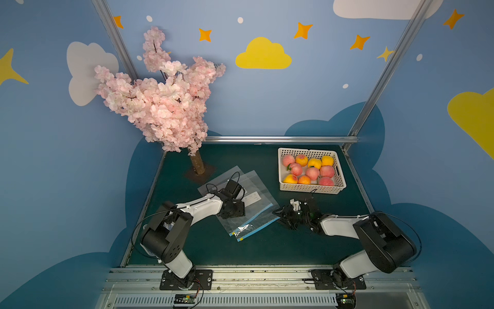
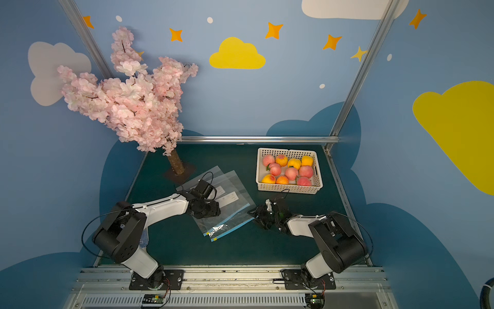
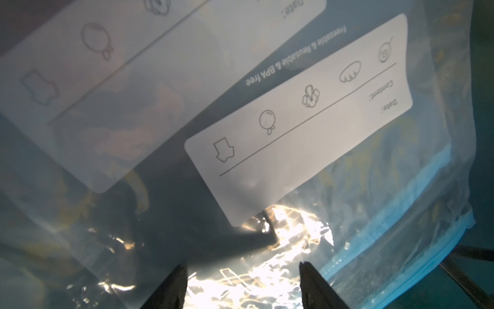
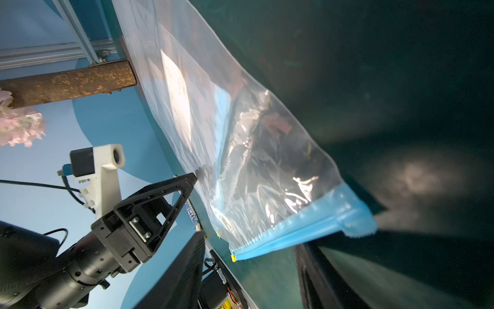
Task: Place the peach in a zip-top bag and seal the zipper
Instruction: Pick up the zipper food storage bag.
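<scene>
Green mat [image 1: 267, 254] status: we've bagged nothing yet, peaches [image 1: 312, 173] sit in the basket [image 1: 311, 189] well beyond the right pincer [image 4: 248, 239], released at the zip-top bag [image 1: 258, 214] zipper edge [image 4: 307, 227]; left pincer [image 3: 242, 266] released over its film; 2 steps left.

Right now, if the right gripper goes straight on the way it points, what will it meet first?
Probably the upper zip-top bag: its blue zipper end lies just ahead of the open jaws of the right gripper, though depth is unclear.
</scene>
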Robot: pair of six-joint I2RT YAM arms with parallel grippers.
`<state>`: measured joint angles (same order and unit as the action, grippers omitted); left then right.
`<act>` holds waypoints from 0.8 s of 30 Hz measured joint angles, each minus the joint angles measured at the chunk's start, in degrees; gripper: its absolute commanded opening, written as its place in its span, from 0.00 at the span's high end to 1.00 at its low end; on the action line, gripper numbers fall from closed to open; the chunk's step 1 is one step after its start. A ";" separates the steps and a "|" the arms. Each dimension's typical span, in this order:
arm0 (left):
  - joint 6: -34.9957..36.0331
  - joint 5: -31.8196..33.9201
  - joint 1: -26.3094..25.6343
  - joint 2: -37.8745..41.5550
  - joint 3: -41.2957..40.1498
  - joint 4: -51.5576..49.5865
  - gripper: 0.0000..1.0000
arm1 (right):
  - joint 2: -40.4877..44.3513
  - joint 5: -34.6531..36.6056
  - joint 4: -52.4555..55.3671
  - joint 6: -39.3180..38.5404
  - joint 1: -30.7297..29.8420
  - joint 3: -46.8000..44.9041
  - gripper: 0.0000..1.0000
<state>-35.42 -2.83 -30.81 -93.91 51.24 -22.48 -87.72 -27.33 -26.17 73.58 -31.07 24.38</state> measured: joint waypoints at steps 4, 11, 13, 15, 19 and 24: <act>0.02 -0.17 0.02 -0.37 0.39 -0.31 0.35 | -2.34 -0.42 -5.75 1.51 0.13 -0.74 0.45; 0.07 -0.22 0.02 -0.37 0.39 -0.46 0.35 | -5.86 -0.61 -12.59 2.43 0.39 -0.72 0.49; 0.07 -0.22 0.04 -0.37 0.39 -0.50 0.35 | -6.73 -0.59 -13.51 2.47 0.39 -0.31 0.52; 0.09 -0.22 0.04 -0.37 0.39 -0.50 0.35 | -7.52 -0.59 -14.38 2.47 0.39 0.07 0.55; 0.28 -0.24 0.04 -0.39 0.39 -0.57 0.36 | -8.96 -0.63 -16.41 2.73 0.33 0.61 0.61; 0.48 -0.26 0.04 -0.39 0.39 -0.63 0.36 | -10.32 -0.81 -20.11 3.43 0.26 0.61 0.64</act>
<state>-34.94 -3.09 -30.76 -94.30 51.64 -23.11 -98.04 -28.14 -46.28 77.01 -30.81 24.99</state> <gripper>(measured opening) 0.642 0.362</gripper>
